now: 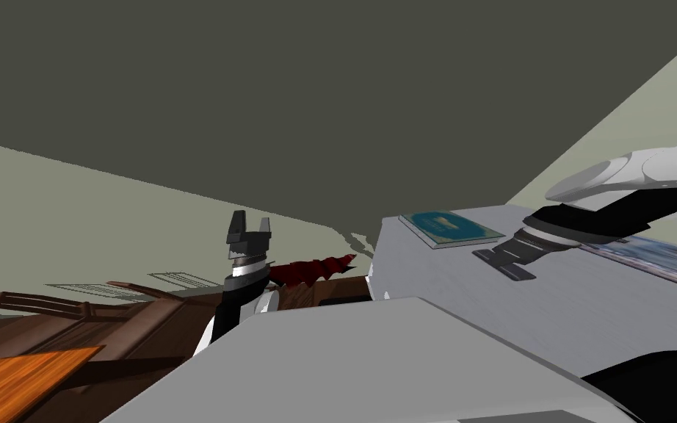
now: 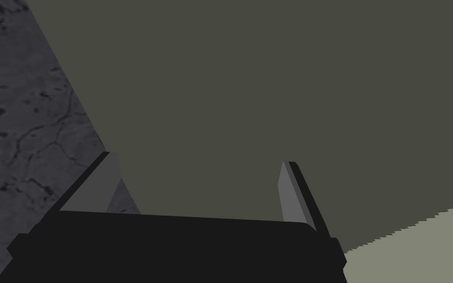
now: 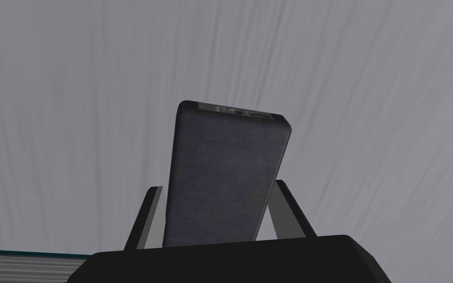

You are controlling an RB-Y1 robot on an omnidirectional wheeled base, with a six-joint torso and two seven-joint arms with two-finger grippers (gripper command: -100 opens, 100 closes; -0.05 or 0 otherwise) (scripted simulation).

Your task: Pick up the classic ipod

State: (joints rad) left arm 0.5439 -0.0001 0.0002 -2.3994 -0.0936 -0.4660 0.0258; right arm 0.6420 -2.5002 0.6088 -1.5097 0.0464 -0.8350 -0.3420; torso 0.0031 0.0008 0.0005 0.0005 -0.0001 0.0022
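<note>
"Beneath the right gripper (image 3: 216, 185), what surface does the robot have?"
"A pale grey table (image 1: 594, 308), under a dim olive wall (image 1: 330, 95). The fingers pinch the dark, flat ipod (image 3: 225, 172) by its sides."
"Anything close by?"
"A teal book (image 1: 451, 228) lies just beyond the gripper, and a patterned sheet (image 1: 660, 258) lies past its arm. The left gripper (image 1: 251, 219) stands well apart, raised, fingers spread."

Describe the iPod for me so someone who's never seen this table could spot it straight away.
Find the pale grey table on the robot's right, where a teal book lies. Close by the book, the ipod sits clamped between the fingers of the right gripper. It is the plain dark slab with rounded corners, with no coloured cover like the book's.
</note>
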